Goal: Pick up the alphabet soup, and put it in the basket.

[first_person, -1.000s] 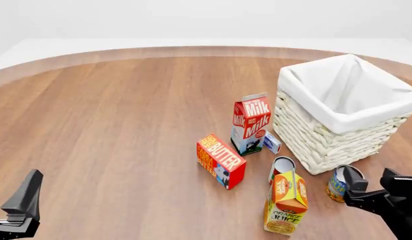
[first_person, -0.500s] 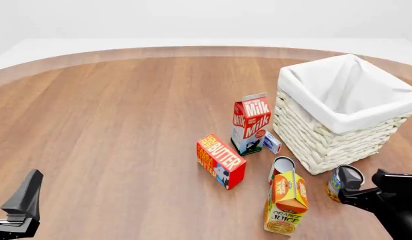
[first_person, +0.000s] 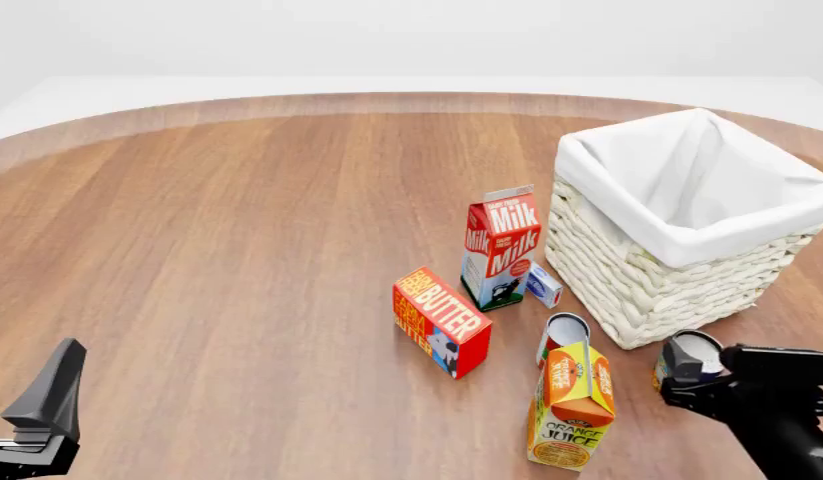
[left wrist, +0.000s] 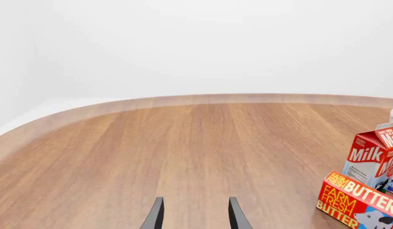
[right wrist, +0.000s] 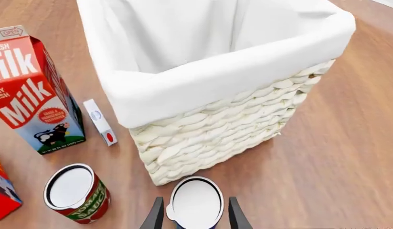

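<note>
Wood-grain tabletop (first_person: 251,250) curves away toward a plain white backdrop, with the groceries gathered on my right side. My right gripper (right wrist: 192,220) hangs low over the alphabet soup (right wrist: 195,202), its two dark fingers spread to either side of the can's pale, dark-rimmed top; the fingers look close to the rim, but I cannot tell whether they touch it, and the can stands upright on the table. In the front view the alphabet soup sits just beside the near corner of the basket (first_person: 651,285), half hidden by my right arm.

Basket interior, lined in white cloth folded over the rim, holds nothing that I can see. A second can with a red label (right wrist: 76,192) stands upright just left of the soup, top sealed. An orange juice carton (first_person: 570,405) stands nearest the camera, in front of that red can. A milk carton (first_person: 501,245) stands upright near the basket's left wall, with a small white and blue box (first_person: 543,285) between them on the table. A farm fresh butter box (first_person: 441,321) lies on its side, left of the cans.

My left gripper (left wrist: 195,219) waits well apart on the far left, fingers parted and holding nothing.
</note>
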You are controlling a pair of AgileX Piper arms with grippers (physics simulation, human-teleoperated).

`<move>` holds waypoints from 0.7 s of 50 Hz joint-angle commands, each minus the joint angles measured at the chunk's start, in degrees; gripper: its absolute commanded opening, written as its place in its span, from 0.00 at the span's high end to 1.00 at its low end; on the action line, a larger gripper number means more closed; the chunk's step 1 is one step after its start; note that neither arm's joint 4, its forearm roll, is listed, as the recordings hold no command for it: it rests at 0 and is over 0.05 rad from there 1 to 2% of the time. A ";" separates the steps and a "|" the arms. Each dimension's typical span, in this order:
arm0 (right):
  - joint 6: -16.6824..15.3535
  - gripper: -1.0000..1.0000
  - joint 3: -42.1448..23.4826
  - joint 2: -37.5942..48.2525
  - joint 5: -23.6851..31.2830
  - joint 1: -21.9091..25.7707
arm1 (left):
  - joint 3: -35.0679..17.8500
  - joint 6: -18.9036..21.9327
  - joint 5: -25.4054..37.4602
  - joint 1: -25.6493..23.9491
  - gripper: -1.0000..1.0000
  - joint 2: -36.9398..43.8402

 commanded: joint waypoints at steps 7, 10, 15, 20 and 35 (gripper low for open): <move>0.25 0.00 0.01 14.75 -12.69 -0.45 | 0.00 0.00 0.00 0.00 0.00 0.00; 0.39 0.00 0.01 15.65 -13.35 -0.23 | 0.00 0.00 0.00 0.00 0.00 0.00; 0.55 0.00 0.01 16.39 -13.72 -0.04 | 0.00 0.00 0.00 0.00 0.00 0.00; 0.56 0.00 0.01 16.84 -13.91 -0.33 | 0.00 0.00 0.00 0.00 0.00 0.00; 0.74 0.00 0.01 18.13 -13.99 -0.47 | 0.00 0.00 0.00 0.00 0.00 0.00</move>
